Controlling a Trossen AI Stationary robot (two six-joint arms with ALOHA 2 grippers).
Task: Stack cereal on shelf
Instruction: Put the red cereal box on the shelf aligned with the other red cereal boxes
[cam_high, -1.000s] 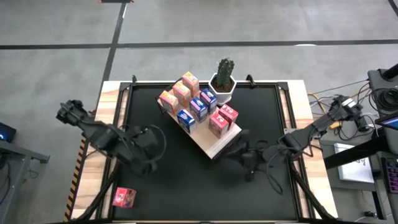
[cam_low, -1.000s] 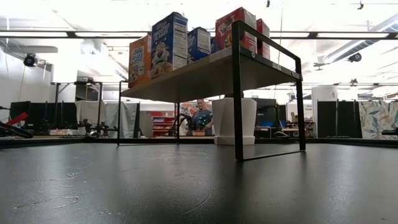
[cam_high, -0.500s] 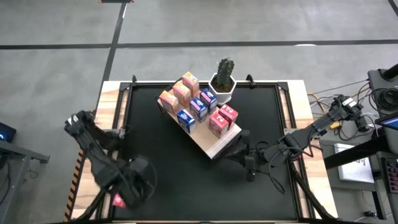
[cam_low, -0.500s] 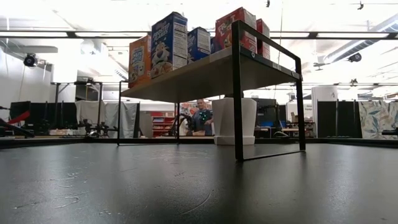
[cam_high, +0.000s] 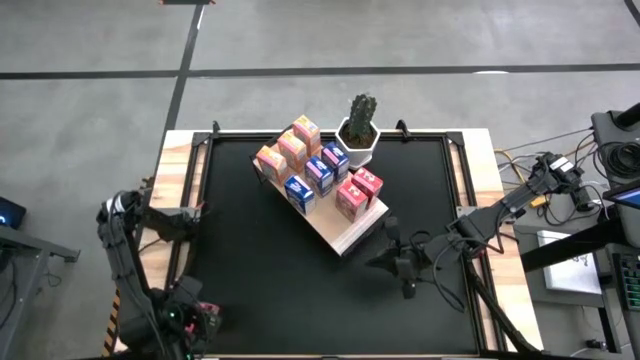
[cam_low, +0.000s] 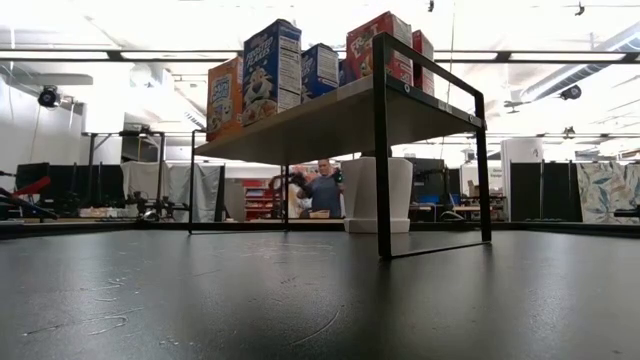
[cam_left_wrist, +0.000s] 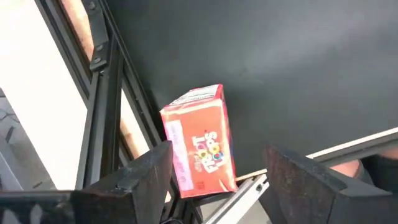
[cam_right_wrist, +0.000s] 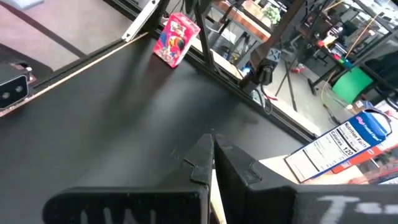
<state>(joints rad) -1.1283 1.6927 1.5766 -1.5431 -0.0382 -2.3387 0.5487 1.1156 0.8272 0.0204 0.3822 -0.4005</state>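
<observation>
Wooden shelf (cam_high: 345, 232) is nearly filled; one red cereal box (cam_left_wrist: 198, 148) is left at 7 o'clock.
Left gripper (cam_left_wrist: 217, 175) is spread apart over it; right gripper (cam_high: 405, 268) waits pressed together at 4 o'clock.

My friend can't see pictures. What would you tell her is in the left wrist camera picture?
A small red cereal box stands upright at the black table's edge, just inside the frame. The left tool hovers over it with its two dark fingers spread open on either side, not touching it.
</observation>
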